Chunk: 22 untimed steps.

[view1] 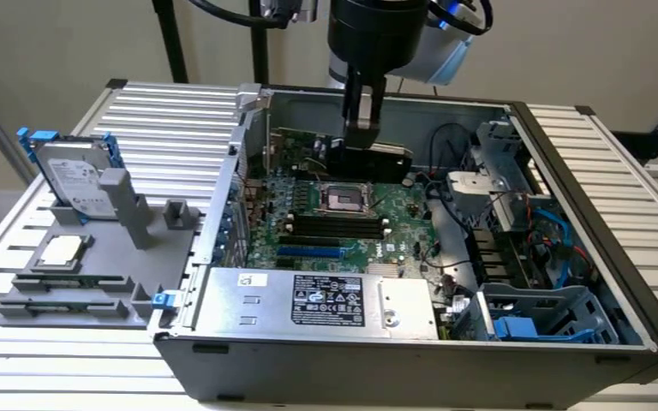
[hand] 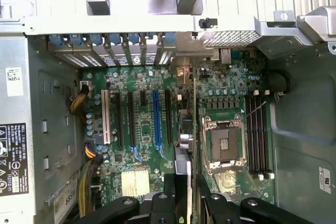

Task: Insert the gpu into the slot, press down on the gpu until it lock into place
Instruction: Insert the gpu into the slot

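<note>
The gpu (view1: 358,158) is a thin black card with a green board edge, upright over the far part of the motherboard, beyond the CPU socket. My gripper (view1: 363,137) comes straight down onto its top edge. In the wrist view the gpu (hand: 192,124) shows edge-on as a thin line between my two fingers (hand: 173,200), which sit close against either side; the gripper (hand: 189,203) is shut on it. The slot (hand: 156,119), a long bright-blue strip, runs parallel to the card but off to one side, away from the CPU socket. The slot (view1: 312,253) lies nearer the power supply.
The CPU socket (hand: 223,140) and black memory strips (hand: 258,129) lie beside the card. The power supply (view1: 318,300) fills the case's near side, with cables (view1: 455,145) and a drive cage (view1: 535,312) on the exterior view's right. A silver hard drive (view1: 78,180) rests on the grey fixture outside.
</note>
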Available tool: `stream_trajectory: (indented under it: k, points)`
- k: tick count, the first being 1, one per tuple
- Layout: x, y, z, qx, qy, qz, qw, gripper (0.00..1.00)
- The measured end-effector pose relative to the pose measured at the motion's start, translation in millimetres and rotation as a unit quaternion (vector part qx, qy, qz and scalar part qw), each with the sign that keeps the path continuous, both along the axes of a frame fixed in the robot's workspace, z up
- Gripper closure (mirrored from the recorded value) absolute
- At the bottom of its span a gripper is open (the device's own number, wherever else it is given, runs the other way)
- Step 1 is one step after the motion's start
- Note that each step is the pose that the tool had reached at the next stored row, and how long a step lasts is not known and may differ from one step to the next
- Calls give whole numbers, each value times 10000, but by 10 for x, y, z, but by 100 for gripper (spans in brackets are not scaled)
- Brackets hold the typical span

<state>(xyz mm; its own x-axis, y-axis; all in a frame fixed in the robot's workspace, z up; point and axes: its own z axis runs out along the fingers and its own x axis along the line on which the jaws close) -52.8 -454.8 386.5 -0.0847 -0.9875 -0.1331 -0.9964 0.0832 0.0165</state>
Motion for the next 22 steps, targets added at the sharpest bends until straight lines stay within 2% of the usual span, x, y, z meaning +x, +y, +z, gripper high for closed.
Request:
stream_trajectory:
  k: [4, 7, 18, 22]
  points:
    - [-2, -68, -19, 0, 0, 49, 10000, 74]
    - [-11, -99, -50, 1, 0, 89, 10000, 74]
    - [-119, -130, -180, 0, -8, 213, 9998, 74]
    - [-155, -145, -229, 0, -28, 238, 9997, 74]
